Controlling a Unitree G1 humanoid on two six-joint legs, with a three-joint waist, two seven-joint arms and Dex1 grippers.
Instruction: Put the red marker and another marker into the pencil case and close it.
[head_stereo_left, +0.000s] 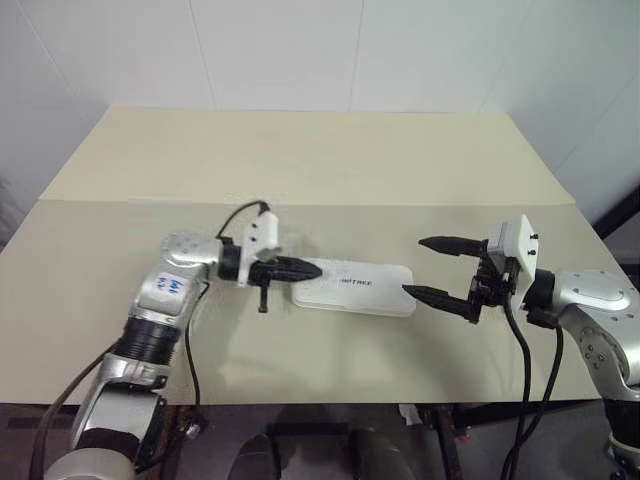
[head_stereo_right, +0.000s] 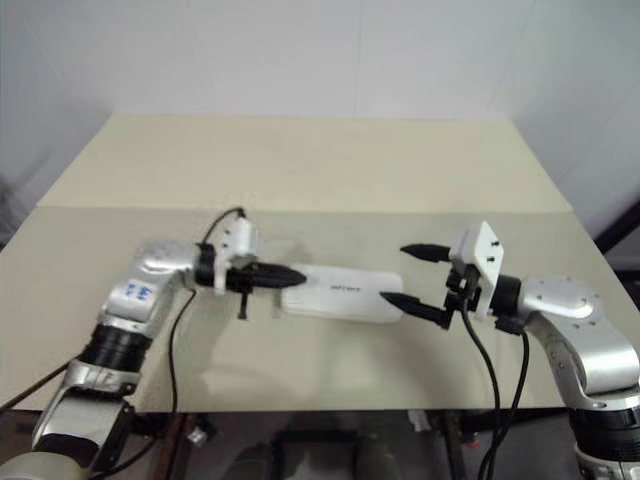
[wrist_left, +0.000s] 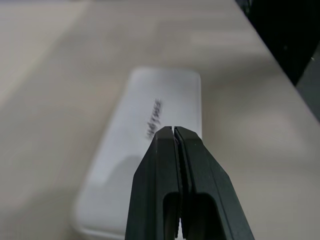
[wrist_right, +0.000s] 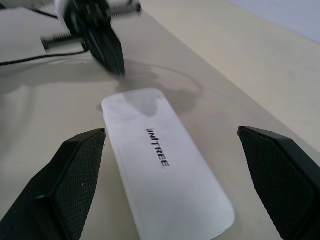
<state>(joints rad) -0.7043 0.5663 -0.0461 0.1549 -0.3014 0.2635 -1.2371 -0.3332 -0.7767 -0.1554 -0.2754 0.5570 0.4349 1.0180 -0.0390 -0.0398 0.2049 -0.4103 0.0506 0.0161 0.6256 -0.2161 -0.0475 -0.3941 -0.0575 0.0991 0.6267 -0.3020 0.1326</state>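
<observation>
fingers (wrist_left: 165, 175) of left gripper (head_stereo_left: 300, 268) pressed together, gripping nothing, tip at the 9 o'clock end of the closed white pencil case (head_stereo_left: 355, 288), likely after pushing the lid down. right gripper (head_stereo_left: 440, 268) spread wide and empty, poised at the 3 o'clock end, one finger at the case's corner, the other out toward 12, probably bracing the case. lies flat mid-table (head_stereo_left: 300, 160), lettering up, between both grippers.

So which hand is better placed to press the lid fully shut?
Probably left: the left hand, shut, hovers over the white hard pencil case; the right hand stands open.
</observation>
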